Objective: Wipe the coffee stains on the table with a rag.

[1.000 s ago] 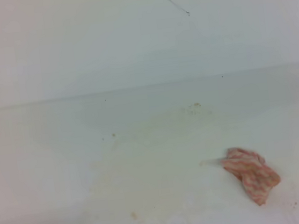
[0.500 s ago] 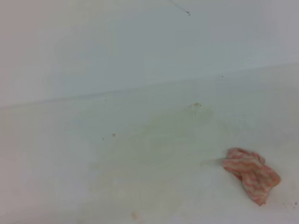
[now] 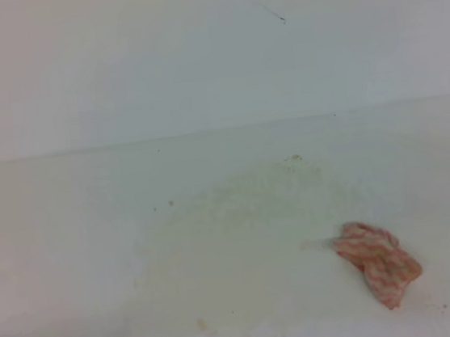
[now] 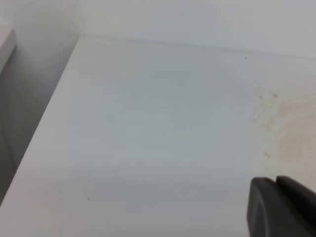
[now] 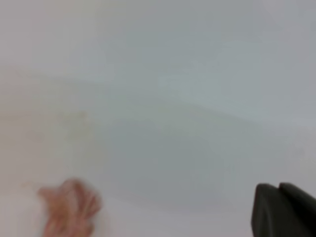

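Loosely wadded striped rag (image 3: pixel 378 261) on smooth white table (image 3: pixel 70 235).

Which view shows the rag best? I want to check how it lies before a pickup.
The exterior high view: the rag lies crumpled, stripes visible, on the table right of the coffee stains. The right wrist view shows only a blurred pinkish lump; the left wrist view misses it.
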{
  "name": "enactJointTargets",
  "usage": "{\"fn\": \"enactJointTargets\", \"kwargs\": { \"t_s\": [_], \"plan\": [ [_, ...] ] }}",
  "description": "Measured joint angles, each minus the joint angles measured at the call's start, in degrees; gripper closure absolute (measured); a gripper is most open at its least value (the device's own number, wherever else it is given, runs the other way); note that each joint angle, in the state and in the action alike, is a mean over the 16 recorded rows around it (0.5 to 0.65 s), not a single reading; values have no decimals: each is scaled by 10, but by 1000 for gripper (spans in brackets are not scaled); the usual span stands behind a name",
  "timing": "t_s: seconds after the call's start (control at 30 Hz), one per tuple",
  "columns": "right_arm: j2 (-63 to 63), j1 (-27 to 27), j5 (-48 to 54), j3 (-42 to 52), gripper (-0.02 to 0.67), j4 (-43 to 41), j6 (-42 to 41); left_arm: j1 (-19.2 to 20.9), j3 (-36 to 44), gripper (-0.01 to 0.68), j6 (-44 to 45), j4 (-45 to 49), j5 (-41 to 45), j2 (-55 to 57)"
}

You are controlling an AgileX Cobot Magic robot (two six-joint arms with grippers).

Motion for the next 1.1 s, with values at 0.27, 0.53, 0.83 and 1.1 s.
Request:
{"fn": "enactJointTargets", "kwargs": {
  "t_s": [0.27,0.53,0.83,1.1],
  "plan": [
    [-128,-94,-112,111,648,13,33,0,0,675,0,0,0,0],
    [-232,-134,-203,283,648,36,67,0,-1,675,0,0,1,1],
    [-291,-136,-173,369,648,32,70,0,-1,675,0,0,1,1],
    [-295,-137,-143,372,648,26,70,0,-1,675,0,0,1,0]
  ]
}}
